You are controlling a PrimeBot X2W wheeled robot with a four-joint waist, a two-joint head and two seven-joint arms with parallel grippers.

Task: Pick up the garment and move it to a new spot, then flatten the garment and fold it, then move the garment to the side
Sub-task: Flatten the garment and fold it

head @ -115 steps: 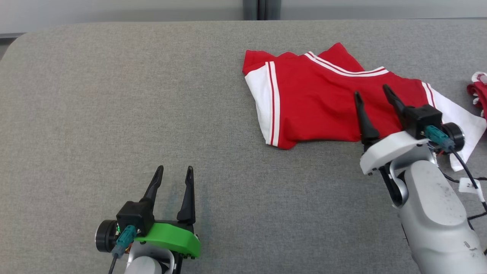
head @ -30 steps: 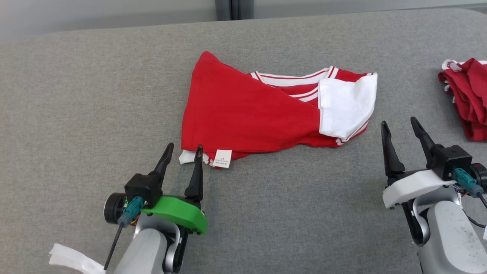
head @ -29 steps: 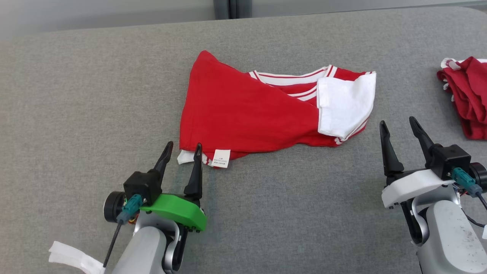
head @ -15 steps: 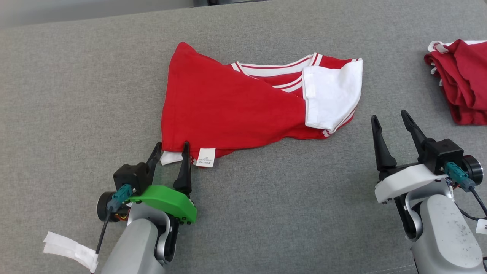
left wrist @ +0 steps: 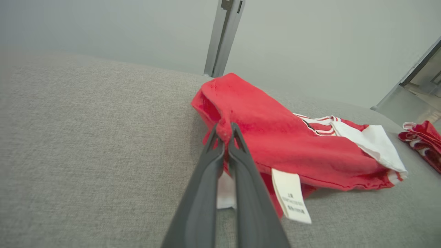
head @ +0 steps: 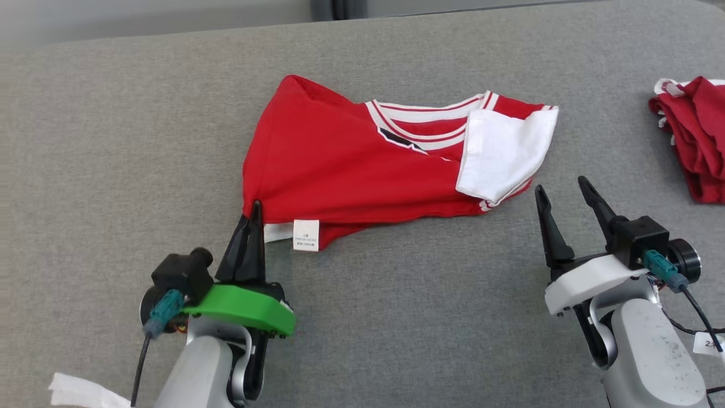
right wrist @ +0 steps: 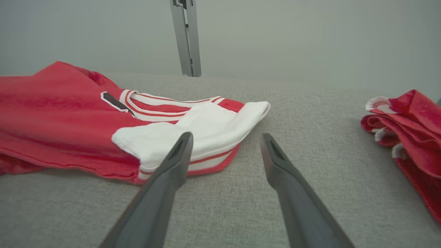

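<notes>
A red garment [head: 351, 164] with white trim lies crumpled and partly doubled over on a grey, fabric-covered worktop [head: 113, 141]. A white sleeve [head: 498, 153] is folded across the garment's right end. A white care label [head: 306, 234] hangs out from its near edge.

The left gripper [head: 255, 208] is at the garment's near-left corner. Its fingers [left wrist: 201, 199] are clenched on a small pinch of red cloth, which bunches up between the tips in the left wrist view. The right gripper [head: 561, 186] sits just off the garment's near-right end, apart from the cloth. Its fingers [right wrist: 162, 193] are spread with nothing between them. A second heap of red clothing [head: 694, 147] lies well beyond the garment's right end.

The pinch looks shallow and close to the very tips, so a quick pull or lift could let the corner slip free. It is unclear how many layers are caught. If only the top layer is held, the garment may twist or peel open unevenly instead of spreading flat. With one corner held alone, dragging would probably bunch the rest and roll the sleeve underneath. If the right gripper reaches in, it could catch the loose sleeve rather than the body of the garment. A wide sweep past the garment's right end could tangle it with the other heap.
</notes>
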